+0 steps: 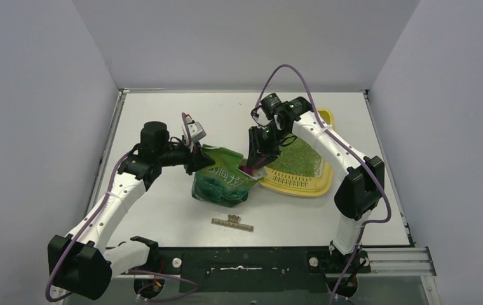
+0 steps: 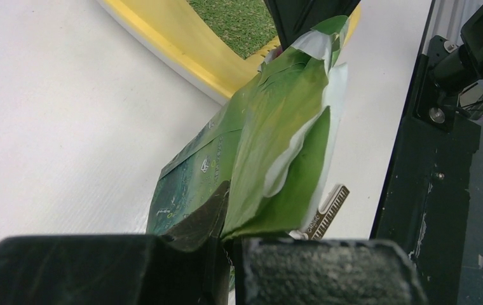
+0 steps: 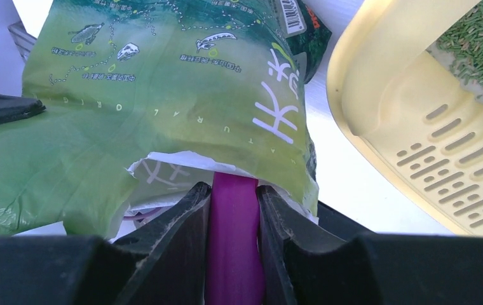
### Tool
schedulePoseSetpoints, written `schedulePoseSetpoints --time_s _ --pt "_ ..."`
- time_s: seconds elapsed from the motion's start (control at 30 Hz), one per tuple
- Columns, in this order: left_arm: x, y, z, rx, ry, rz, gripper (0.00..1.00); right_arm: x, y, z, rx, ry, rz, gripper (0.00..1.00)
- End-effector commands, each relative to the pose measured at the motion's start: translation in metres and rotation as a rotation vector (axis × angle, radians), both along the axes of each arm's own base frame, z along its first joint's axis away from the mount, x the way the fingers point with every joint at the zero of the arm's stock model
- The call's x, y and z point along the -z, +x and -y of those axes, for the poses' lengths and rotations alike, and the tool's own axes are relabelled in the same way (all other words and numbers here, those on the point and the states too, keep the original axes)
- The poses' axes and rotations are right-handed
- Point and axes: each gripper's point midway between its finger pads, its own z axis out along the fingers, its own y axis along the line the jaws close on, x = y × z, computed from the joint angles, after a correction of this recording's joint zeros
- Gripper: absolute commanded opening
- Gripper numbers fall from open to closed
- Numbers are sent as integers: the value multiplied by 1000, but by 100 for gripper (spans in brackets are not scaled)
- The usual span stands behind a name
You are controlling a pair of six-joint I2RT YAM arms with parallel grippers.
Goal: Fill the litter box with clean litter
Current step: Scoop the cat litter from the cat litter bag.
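Two pincers are mine: left pincer (image 2: 226, 251) and right pincer (image 3: 234, 210). Between them, one green bag (image 1: 223, 181). Between my right pincer's fingers, one magenta scoop (image 3: 232, 254). Just beside that pincer, one litter box (image 1: 293, 187) with one bed of litter (image 1: 299, 155). Behind both, toward my bases, one small strip (image 1: 232, 223).

Light: bright, even, overhead.
Shadows: faint on flat white tabletop (image 1: 169, 216).
Glare: tabletop bleached in wrist views.
Focus: nearest foreground soft.
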Motion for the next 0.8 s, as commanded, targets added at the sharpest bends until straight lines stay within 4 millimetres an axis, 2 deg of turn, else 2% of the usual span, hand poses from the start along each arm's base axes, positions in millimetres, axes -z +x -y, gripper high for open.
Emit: schedulePoseSetpoints --time_s 0.0,0.03,0.17,0.33,0.5,0.63,0.77 --pt "-11 5 -1 -7 2 78 0 15 -7 -5 -26 -75 9 0" --pt "-11 6 -2 -13 4 79 1 21 -8 -8 -31 -94 11 0" --pt "-11 7 -2 -23 -2 64 22 41 -4 -18 -1 -165 36 0" --pt "-7 10 -2 -36 14 38 37 43 1 -24 30 -142 55 0" --pt "-2 12 0 -36 13 12 39 46 -2 -42 -1 -34 23 0" --pt "0 12 2 -27 8 -13 38 51 5 -48 48 28 36 0" --pt "4 10 5 -7 -1 -50 24 50 11 -53 87 125 38 0"
